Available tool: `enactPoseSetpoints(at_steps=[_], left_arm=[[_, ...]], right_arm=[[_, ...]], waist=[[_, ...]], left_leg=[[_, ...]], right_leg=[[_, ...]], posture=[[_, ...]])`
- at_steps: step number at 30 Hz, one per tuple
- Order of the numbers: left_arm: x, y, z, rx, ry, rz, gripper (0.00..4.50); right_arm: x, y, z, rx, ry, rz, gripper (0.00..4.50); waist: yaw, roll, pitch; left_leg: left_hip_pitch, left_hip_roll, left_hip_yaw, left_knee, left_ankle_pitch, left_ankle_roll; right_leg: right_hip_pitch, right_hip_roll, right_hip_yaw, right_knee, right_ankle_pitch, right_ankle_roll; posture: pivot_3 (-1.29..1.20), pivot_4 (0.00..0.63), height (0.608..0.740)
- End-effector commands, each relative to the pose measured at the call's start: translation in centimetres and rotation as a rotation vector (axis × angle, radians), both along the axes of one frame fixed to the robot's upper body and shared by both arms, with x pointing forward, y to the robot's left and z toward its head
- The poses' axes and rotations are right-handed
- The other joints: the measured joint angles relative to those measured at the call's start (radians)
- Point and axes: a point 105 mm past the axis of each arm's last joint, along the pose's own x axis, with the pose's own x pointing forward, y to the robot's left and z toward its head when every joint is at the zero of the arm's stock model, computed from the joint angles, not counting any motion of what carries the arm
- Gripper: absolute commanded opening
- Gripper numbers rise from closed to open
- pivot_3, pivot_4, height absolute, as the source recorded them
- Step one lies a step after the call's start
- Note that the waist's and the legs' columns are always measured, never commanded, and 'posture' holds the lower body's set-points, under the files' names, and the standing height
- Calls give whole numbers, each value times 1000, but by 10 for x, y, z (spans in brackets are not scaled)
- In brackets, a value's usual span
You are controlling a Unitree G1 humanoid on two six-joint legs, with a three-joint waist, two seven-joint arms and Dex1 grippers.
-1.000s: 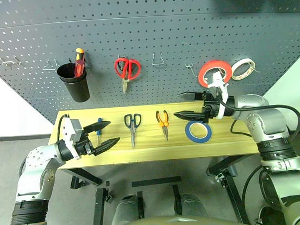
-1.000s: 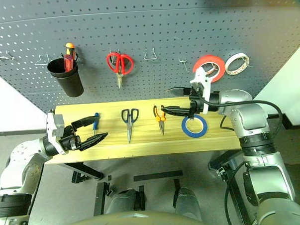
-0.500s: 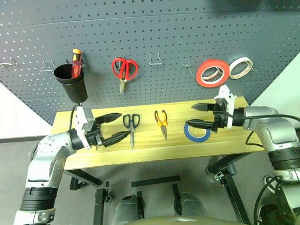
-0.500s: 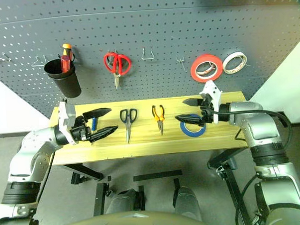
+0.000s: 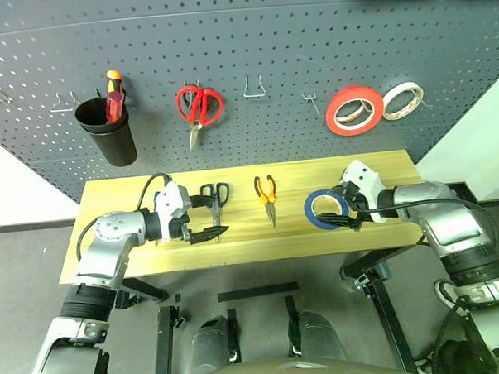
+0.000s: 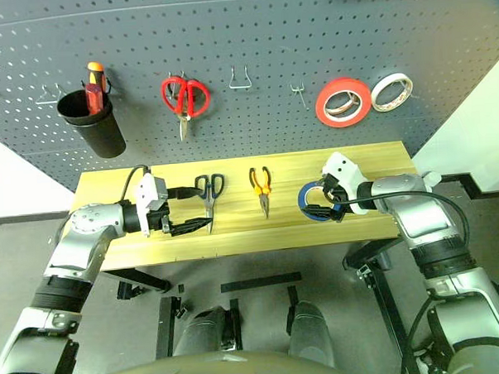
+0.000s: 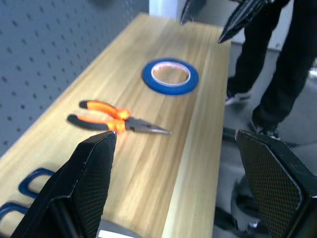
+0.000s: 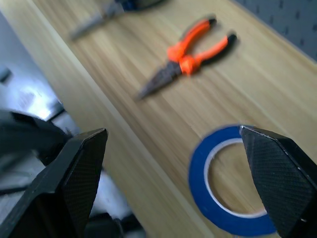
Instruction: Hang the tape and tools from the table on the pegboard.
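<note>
Beneath the pegboard (image 5: 251,38), the right tool (image 5: 343,212) hovers spread wide at the blue tape (image 5: 327,209) on the wooden surface (image 5: 252,241), while the left tool (image 5: 208,214), likewise spread, brackets the dark-handled scissors (image 5: 216,197) beside the pliers (image 5: 269,196).
</note>
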Motion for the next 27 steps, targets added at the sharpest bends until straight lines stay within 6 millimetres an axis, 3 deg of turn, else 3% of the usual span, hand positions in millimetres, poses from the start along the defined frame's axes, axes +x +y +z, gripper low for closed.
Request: enactPoseSetpoints(at_steps=[1,6,12,20,27], left_arm=[[4,-4,-5,31,-21,-12,4036],[20,-14,-7,63,-55,26,4036],[32,-35,8,32,-66,22,4036],[24,-61,28,25,-77,-28,4036],[16,-73,32,33,-74,-53,4036]], right_arm=[[6,5,-3,-43,25,5,4500],[17,12,-9,-71,34,-1,4500],[32,6,-13,-100,41,-70,4500],[34,-2,-30,-150,92,-115,4500],[32,-4,-40,-180,131,-128,4500]], waist=[[0,0,12],[1,-3,54],[4,-4,97],[2,-3,141],[0,-4,152]], left_leg=[[-1,0,0,0,0,0],[-1,0,1,0,0,0],[-2,0,1,1,0,0],[-3,0,4,0,0,1],[-2,1,7,0,0,1]], right_leg=[[-2,0,0,1,0,0],[-2,0,0,2,0,0],[-2,-2,1,3,0,0],[-5,-1,1,3,0,0],[-6,-1,4,4,0,0]], posture=[[-82,273,738],[-79,318,738],[-75,363,738],[-67,396,738],[-56,418,738]])
